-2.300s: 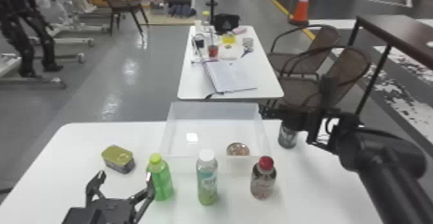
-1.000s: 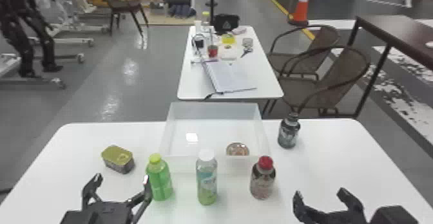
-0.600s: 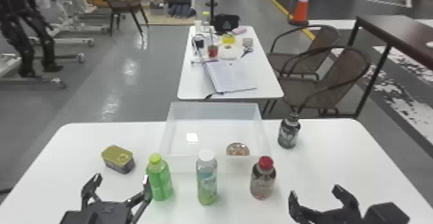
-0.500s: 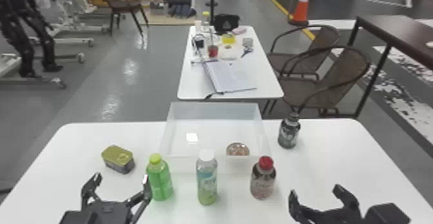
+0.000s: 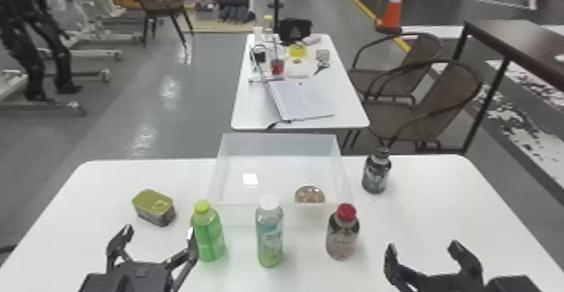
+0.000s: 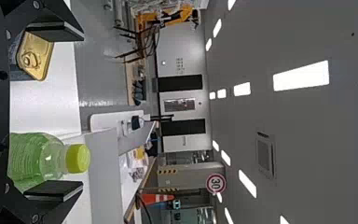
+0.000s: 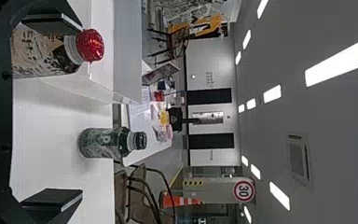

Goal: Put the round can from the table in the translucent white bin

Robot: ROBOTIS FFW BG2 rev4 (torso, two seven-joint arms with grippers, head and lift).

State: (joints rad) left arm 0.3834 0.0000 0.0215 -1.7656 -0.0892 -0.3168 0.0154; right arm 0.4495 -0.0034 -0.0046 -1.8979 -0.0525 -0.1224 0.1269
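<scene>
The round can (image 5: 309, 195) lies inside the translucent white bin (image 5: 279, 214), at its near right corner, seen through and over the front wall. At the lower left, my left gripper (image 5: 157, 235) stands open, short of the green bottle and the rectangular can. My right gripper (image 5: 424, 251) is at the lower right, open and holding nothing, right of the red-capped bottle. In the left wrist view the left gripper (image 6: 56, 112) has its fingers wide apart; in the right wrist view the right gripper (image 7: 53, 114) does too.
A green bottle (image 5: 208, 233), a white-capped bottle (image 5: 270, 234) and a red-capped bottle (image 5: 343, 233) stand in front of the bin. The rectangular can (image 5: 154, 207) lies to the left on the white table (image 5: 424, 194); a dark bottle (image 5: 376, 171) stands right of the bin.
My right arm has come back from beside the dark bottle at the bin's right to the table's near right, then shifted slightly right. The left gripper has barely moved. The can has stayed put.
</scene>
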